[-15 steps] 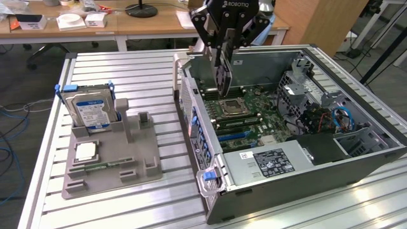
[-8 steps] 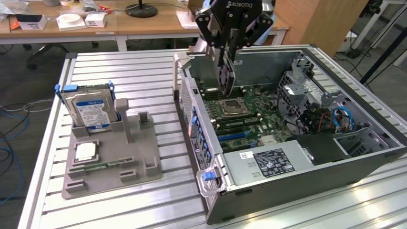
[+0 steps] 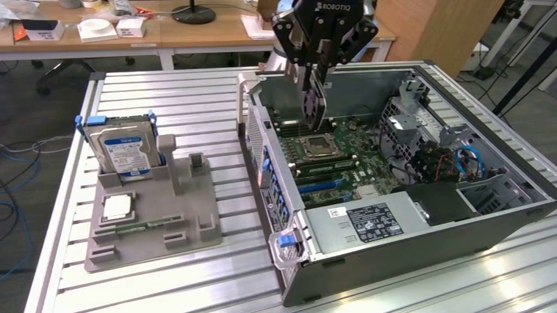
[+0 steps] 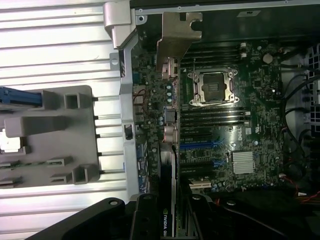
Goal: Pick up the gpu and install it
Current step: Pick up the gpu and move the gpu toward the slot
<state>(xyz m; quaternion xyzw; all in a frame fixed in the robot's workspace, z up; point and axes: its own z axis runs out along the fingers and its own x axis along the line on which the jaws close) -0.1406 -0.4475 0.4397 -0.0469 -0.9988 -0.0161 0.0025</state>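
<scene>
Near side, computer case [image 3: 409, 267]: lay on its side on the table, lid off. Inside, nearest the camera, a power supply [image 3: 370, 222] with a black-and-white label. Behind it the green motherboard [image 3: 348, 156] with blue slots and an open processor socket [image 3: 315, 147]. A blue cable [image 3: 470, 162] looped in the bay toward the exterior view's right.

Grey holder [image 3: 187, 215], well to the exterior view's left of the case: a processor chip [image 3: 117, 207] lay flat in one recess. A memory stick [image 3: 139, 228] lay just in front of it. A hard drive [image 3: 126, 149] stood upright in the far slot, blue-and-white label facing out.

Surface: ribbed aluminium table [image 3: 174, 98]. Beyond it, wooden desks [image 3: 174, 36] carried white boxes [image 3: 96, 29] and a round black lamp base [image 3: 193, 14]. Cables [image 3: 17, 169] trailed on the floor at the exterior view's left.

Gripper [image 3: 314, 78] hung over the far half of the case, jaws clenched on the gpu [image 3: 314, 107]. The card hung on edge below the fingers, inside the case opening, above the board beside the socket. The wrist view showed the gpu [image 4: 167, 190] edge-on, running out from the gripper [image 4: 167, 220] to its metal bracket [image 4: 177, 35] in the air above the board. The card's edge hung clear of the board.
</scene>
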